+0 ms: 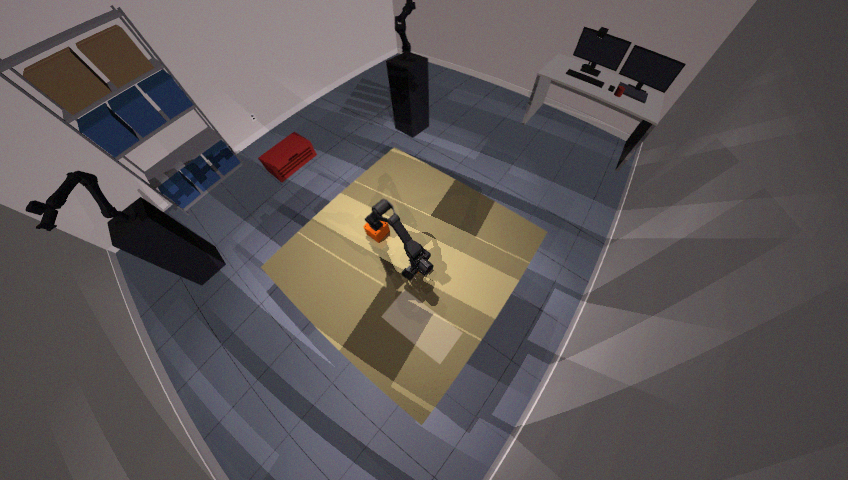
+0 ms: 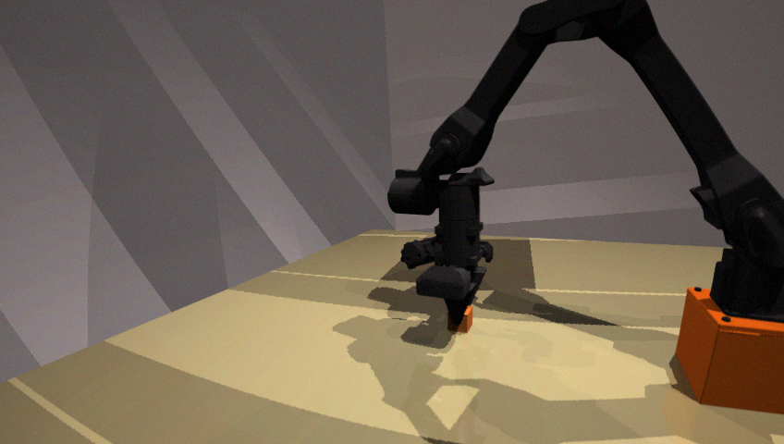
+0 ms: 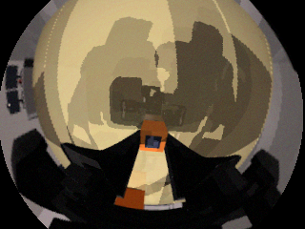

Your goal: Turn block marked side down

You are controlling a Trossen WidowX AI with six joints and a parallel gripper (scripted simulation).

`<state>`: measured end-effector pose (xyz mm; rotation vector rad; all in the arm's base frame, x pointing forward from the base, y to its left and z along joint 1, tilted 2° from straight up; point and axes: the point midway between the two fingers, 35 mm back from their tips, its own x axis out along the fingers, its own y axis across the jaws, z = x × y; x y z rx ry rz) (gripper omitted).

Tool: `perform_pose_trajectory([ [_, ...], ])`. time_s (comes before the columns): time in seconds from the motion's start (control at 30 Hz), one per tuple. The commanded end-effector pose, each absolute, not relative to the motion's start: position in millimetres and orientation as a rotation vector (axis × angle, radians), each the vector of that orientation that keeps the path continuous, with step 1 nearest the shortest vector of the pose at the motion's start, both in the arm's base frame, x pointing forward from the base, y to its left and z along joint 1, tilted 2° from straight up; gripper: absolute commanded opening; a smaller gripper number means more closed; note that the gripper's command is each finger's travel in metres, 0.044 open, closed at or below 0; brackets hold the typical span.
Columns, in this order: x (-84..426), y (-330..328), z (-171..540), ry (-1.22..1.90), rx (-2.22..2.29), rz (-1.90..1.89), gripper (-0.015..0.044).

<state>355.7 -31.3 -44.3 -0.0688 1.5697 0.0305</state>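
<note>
The small orange block (image 2: 467, 320) (image 3: 153, 127) stands on the yellow table (image 1: 321, 261) (image 2: 220, 329). Its dark square mark (image 3: 152, 141) is on the upper face, turned up toward the wrist camera. My gripper (image 2: 460, 317) (image 3: 152, 134) points straight down and is shut on the block, one finger against each of two opposite sides. In the exterior view the near finger covers much of the block and hides the mark. In the top view the arm hides the block.
The arm's orange base (image 1: 376, 231) (image 2: 737, 363) stands on the table, to the right in the exterior view. Shadows of the arm fall around the block. A red toolbox (image 1: 288, 155), a shelf and a desk (image 1: 556, 68) stand off the table.
</note>
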Motion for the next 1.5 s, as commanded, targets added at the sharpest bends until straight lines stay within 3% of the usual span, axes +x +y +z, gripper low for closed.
perform_pose_trajectory([
  [0.0, 355.7, -32.1, -44.6, 1.570, -0.071, 0.027, 0.0045],
  [0.13, 355.8, -32.0, -43.4, 1.570, -0.071, 0.027, 0.0000],
  [0.5, 356.1, -31.3, -15.3, 1.559, -0.070, 0.027, 0.0000],
  [1.47, 352.4, -32.1, -25.9, 1.092, -0.057, 0.041, 0.0000],
])
